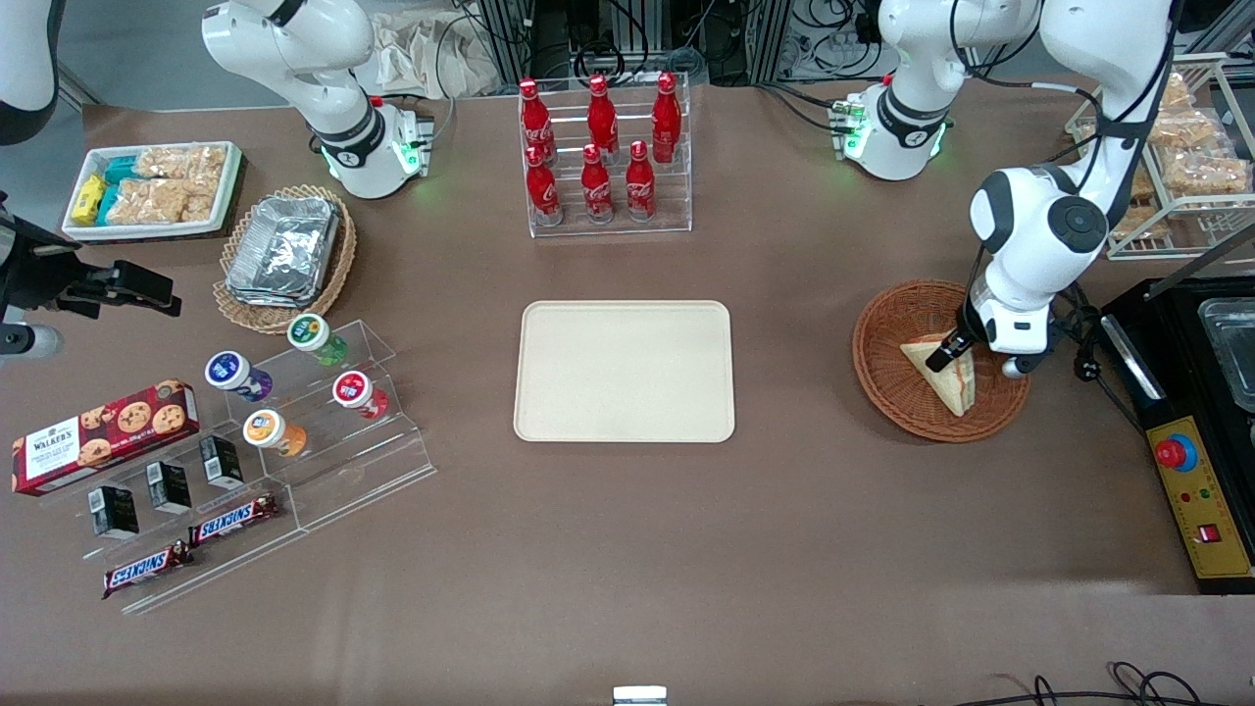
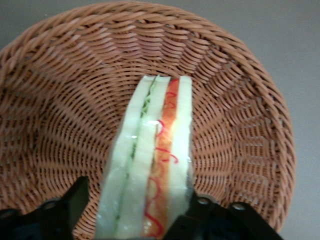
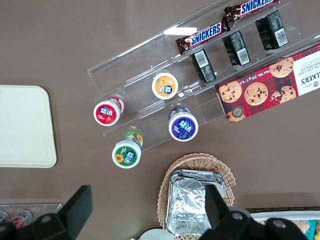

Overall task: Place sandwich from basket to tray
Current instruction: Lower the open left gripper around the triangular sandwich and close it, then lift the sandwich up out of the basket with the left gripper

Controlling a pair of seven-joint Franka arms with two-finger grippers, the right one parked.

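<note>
The sandwich (image 1: 949, 380) (image 2: 150, 170), a wrapped wedge of pale bread with green and red filling on its edge, lies in the round reddish-brown wicker basket (image 1: 880, 378) (image 2: 55, 100) toward the working arm's end of the table. My left gripper (image 1: 944, 355) (image 2: 136, 206) is down in the basket, open, with the sandwich between its fingers. One finger (image 2: 197, 210) rests against the bread; the other finger (image 2: 75, 197) stands a little apart from it. The cream-beige tray (image 1: 625, 371) (image 3: 22, 125) lies flat at the table's middle with nothing on it.
A clear rack of red cola bottles (image 1: 600, 147) stands farther from the front camera than the tray. A black machine with a red button (image 1: 1177, 453) sits beside the basket at the table's edge. Snack displays (image 1: 294, 412) and a foil-tray basket (image 1: 284, 250) lie toward the parked arm's end.
</note>
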